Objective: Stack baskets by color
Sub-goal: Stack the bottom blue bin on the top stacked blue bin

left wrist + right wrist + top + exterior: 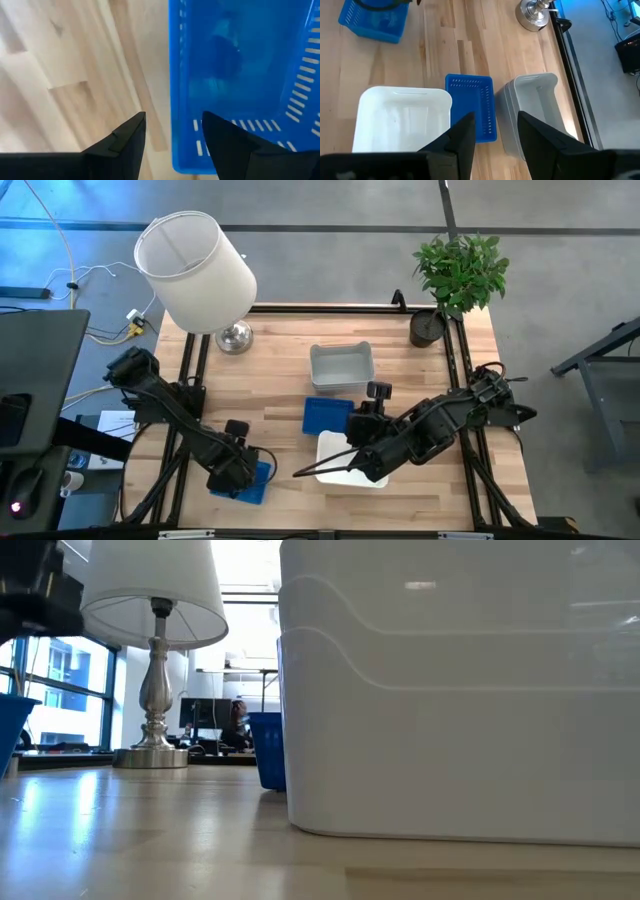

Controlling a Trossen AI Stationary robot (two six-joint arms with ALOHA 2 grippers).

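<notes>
A perforated blue basket [255, 483] [240, 75] rests flat on the table near the front left. My left gripper [238, 465] [173, 116] points down over its edge, open, one finger outside the side wall [175, 100] and one inside, touching nothing that I can see. My right gripper [342, 460] [492, 132] hangs open high above a white basket [352, 462] [400, 117]. A second blue basket [325, 417] [472, 105] lies beside the white one, and clear-grey baskets [342, 367] [535, 107], nested, sit farther back.
A white lamp [195, 270] with a metal base [535, 12] stands at the table's far left, and a potted plant [455, 275] at the far right corner. In the low view the white basket [450, 710] fills the front, showing two nested rims.
</notes>
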